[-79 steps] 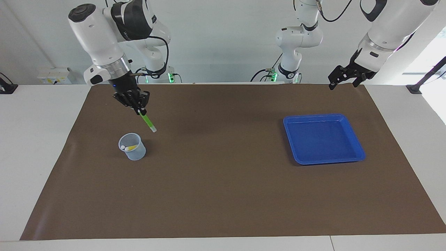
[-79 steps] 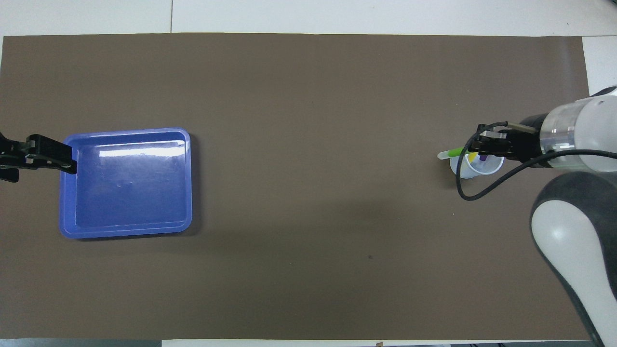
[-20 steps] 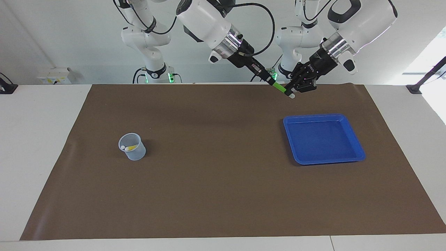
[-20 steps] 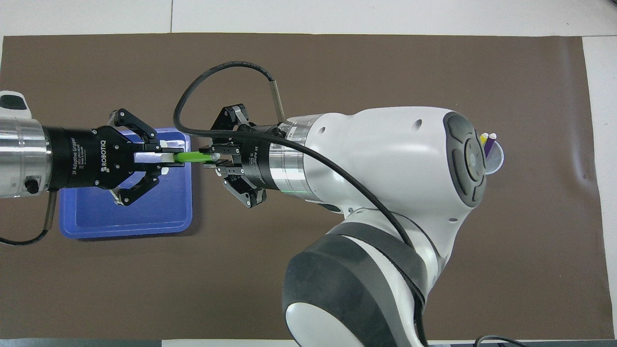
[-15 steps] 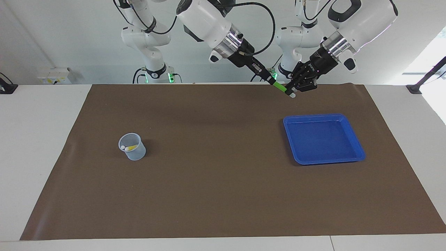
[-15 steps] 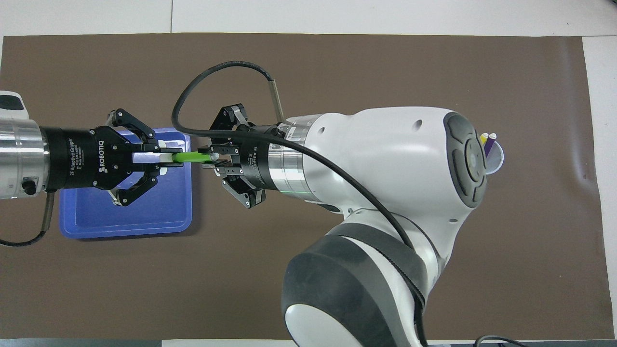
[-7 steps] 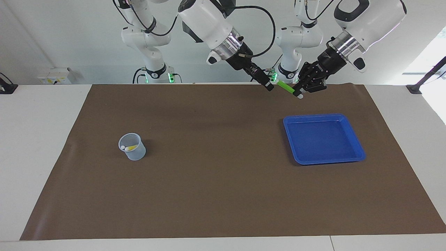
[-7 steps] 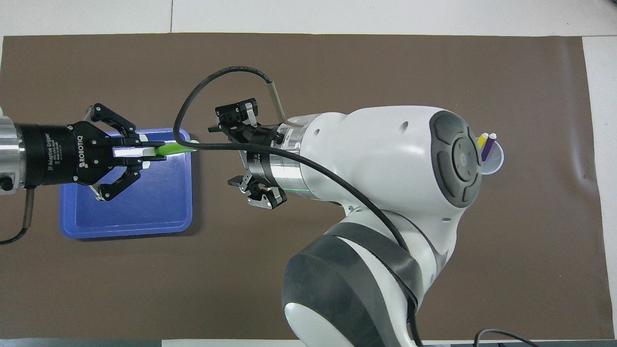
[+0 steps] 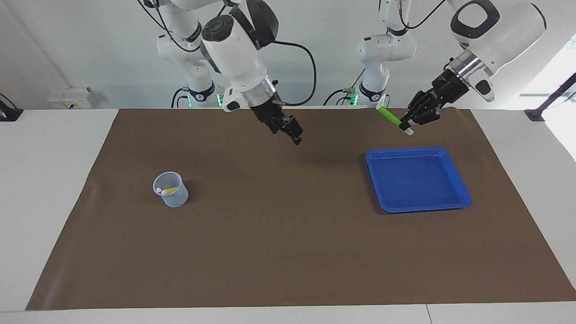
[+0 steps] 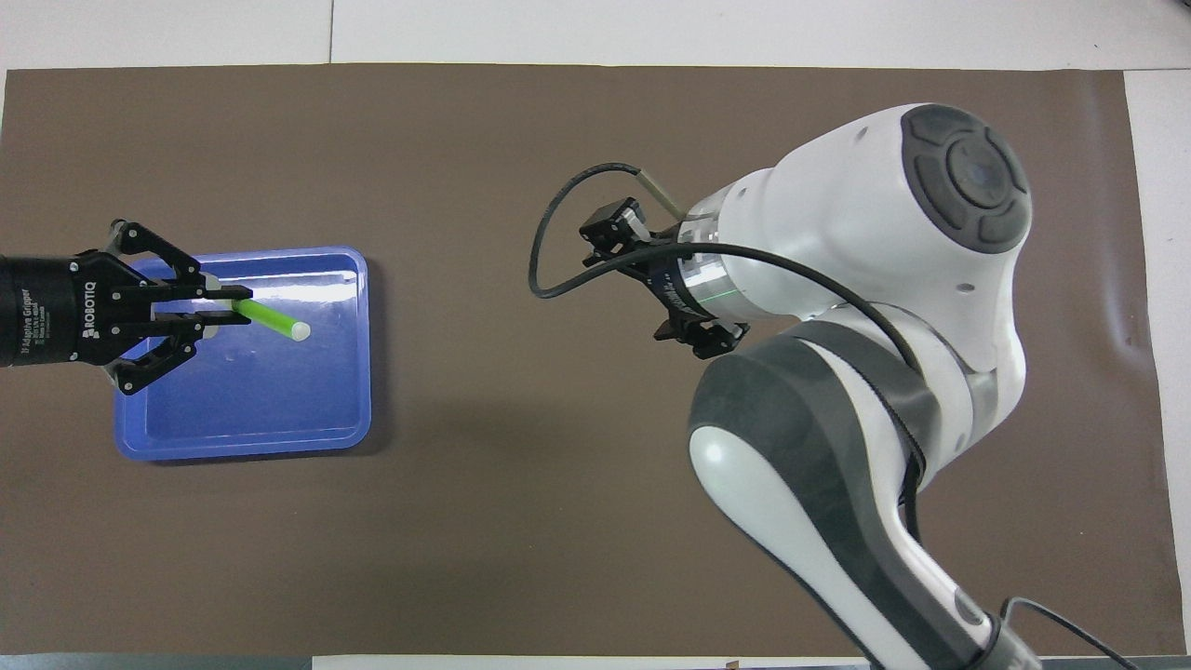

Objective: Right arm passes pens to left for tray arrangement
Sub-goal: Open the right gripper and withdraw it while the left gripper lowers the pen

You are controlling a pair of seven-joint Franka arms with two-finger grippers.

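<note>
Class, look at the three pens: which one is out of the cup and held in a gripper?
The green pen: the left gripper grips it over the blue tray, while the others stand in the cup.

A robotics laboratory: two large white arms (image 9: 238, 49) worked over a brown mat (image 9: 288, 234) spread on a white table (image 9: 49, 180), with the same arms' lower parts, lit green at their bases, mounted against a bare white wall (image 9: 90, 45) above the pincers.
</note>
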